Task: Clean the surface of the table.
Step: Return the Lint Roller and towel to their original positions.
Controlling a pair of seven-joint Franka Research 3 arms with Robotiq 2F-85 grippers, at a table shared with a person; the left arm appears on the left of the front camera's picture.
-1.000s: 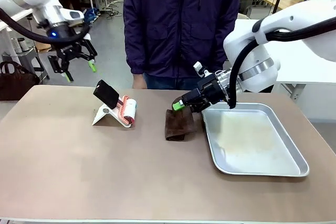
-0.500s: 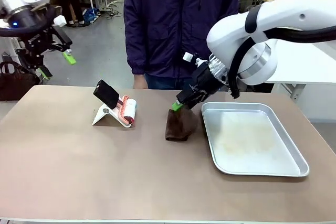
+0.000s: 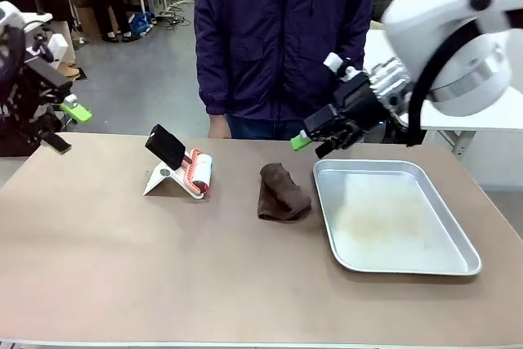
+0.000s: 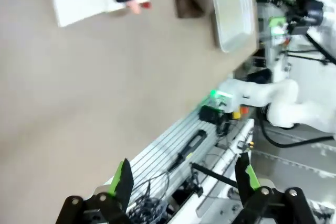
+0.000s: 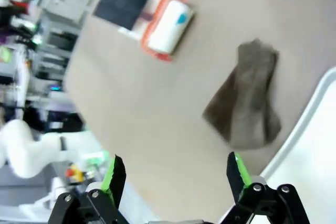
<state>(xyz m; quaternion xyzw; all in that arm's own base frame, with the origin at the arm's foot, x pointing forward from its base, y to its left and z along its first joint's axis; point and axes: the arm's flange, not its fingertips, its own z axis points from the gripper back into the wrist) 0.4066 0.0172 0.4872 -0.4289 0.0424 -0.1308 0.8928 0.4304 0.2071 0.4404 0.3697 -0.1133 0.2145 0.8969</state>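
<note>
Matte brownish-taupe laminate, by the look of it: the table [image 3: 122, 259] spans the whole front view, rigid and fixed, so I judge it is not a thing to be gripped but a surface to be worked over with something soft.

Far left, my left gripper [image 3: 59, 124] hangs off the table's left end at about its far-edge height, fingers spread with nothing between them; its own wrist view confirms the green pads [image 4: 124, 180] wide apart over bare tabletop and the front rail.

Next along, a white stand [image 3: 167, 181] holds a lint roller [image 3: 198, 172] with an orange frame and a black handle [image 3: 166, 145]; light, likely to tip if nudged.

At centre lies a crumpled dark brown cloth [image 3: 281, 192], flat on the table, just beside the tray's left rim and apart from both grippers; I judge it soft, limp and light, the likely wiping tool, best pinched at its raised far fold so it drapes rather than bunches.

Right of it, the shiny metal tray [image 3: 458, 239] sits empty on the table; smooth, it would likely slide if pushed.

Above the tray's far-left corner, my right gripper [image 3: 320, 134] hovers clear of the surface, fingers parted and empty; its wrist view shows the cloth [image 5: 249, 98] beyond the right-hand pad's tip, bare tabletop between the spread pads.

A person [image 3: 286, 38] stands at the far edge.
</note>
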